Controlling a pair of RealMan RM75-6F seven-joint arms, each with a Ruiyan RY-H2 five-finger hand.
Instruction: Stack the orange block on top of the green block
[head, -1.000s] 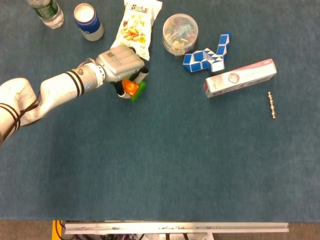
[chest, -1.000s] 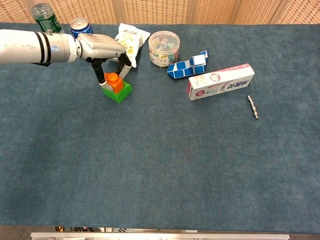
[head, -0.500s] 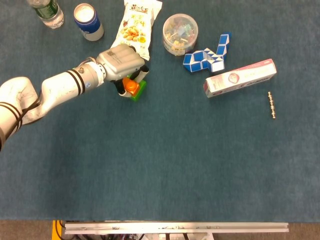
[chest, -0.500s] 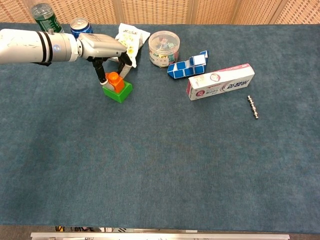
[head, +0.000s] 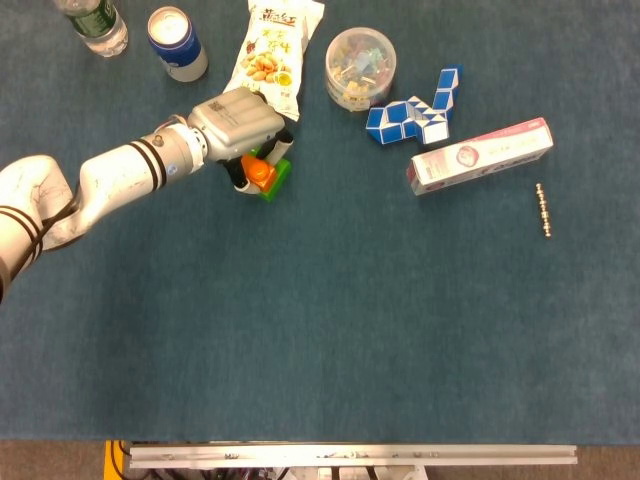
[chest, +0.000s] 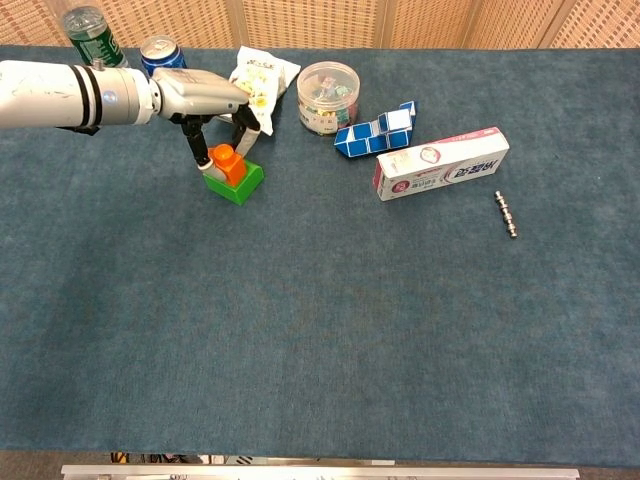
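Far left of the counter (chest: 300, 330): green-labelled bottle (chest: 92, 33) and drink can (chest: 160, 50). Left hand (chest: 205, 95), fingers reaching down on either side of the orange block (chest: 229, 164); whether they pinch it or merely flank it cannot be told. Right hand absent from both views. Orange block sits atop the green block (chest: 237, 184), far left of centre. Both likely light, rigid, smooth plastic; best taken by opposite flat sides, since the stack may tip. Snack bag (chest: 258, 78) just behind the hand crowds its withdrawal. Rightward, well apart: clear round tub (chest: 327, 96), blue-and-white folding puzzle (chest: 377, 129), pink-and-white carton (chest: 441, 164), small metal rod (chest: 506, 215).
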